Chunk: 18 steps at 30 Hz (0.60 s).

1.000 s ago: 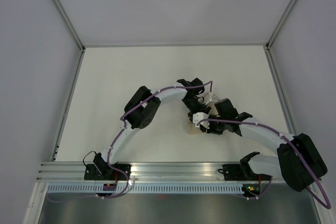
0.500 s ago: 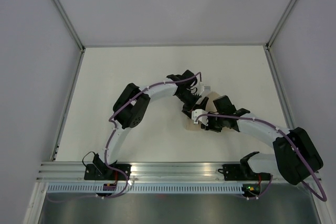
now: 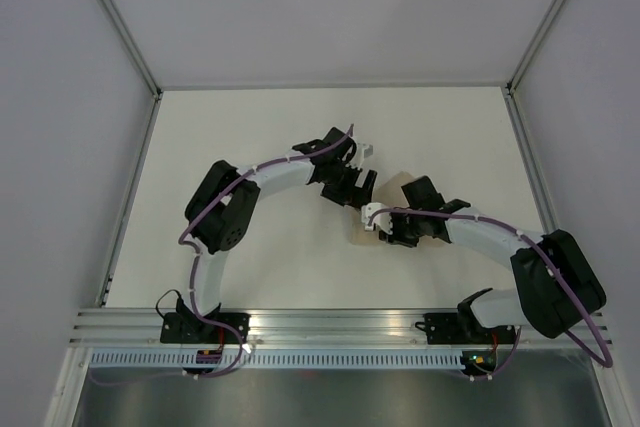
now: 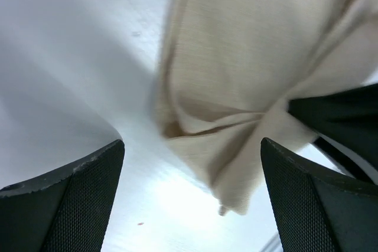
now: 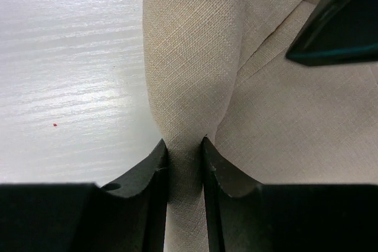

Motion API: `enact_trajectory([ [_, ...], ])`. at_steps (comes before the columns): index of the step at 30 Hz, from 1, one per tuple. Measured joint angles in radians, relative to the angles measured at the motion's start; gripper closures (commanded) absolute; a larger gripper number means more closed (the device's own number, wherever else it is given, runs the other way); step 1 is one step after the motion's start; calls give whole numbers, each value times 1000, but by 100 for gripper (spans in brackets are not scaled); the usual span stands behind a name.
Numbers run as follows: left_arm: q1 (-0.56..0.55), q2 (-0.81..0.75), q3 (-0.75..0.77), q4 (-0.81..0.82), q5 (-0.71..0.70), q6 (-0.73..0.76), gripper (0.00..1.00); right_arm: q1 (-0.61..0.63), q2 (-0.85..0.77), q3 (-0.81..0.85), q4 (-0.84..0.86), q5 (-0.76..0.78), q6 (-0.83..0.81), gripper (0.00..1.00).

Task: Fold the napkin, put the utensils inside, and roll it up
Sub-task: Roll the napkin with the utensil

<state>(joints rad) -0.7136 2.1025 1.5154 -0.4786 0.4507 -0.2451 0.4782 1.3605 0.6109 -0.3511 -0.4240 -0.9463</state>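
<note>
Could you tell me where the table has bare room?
Bare: the far table strip along the back wall, and the patch between the left arm and left rail. Crowded: the centre, where right jaws pinch the napkin and left jaws stand open.

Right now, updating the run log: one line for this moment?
right gripper: shut on napkin | left gripper: open, near napkin | napkin: bunched, ridge pinched

White left arm [image 3: 283,173] and right arm [image 3: 490,240], black joints [image 3: 222,217], purple cables [image 3: 272,165], mesh-textured black fingers [image 4: 77,205].
</note>
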Motion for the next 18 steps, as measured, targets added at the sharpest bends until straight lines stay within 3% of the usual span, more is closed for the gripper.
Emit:
enact_trajectory([
  [9,61,-233,-307,170,-327,-121,0,-3,27,21,0,-9,0,91],
  [18,243,-513,-614,460,-409,-279,0,-8,83,68,-6,-27,1,91],
])
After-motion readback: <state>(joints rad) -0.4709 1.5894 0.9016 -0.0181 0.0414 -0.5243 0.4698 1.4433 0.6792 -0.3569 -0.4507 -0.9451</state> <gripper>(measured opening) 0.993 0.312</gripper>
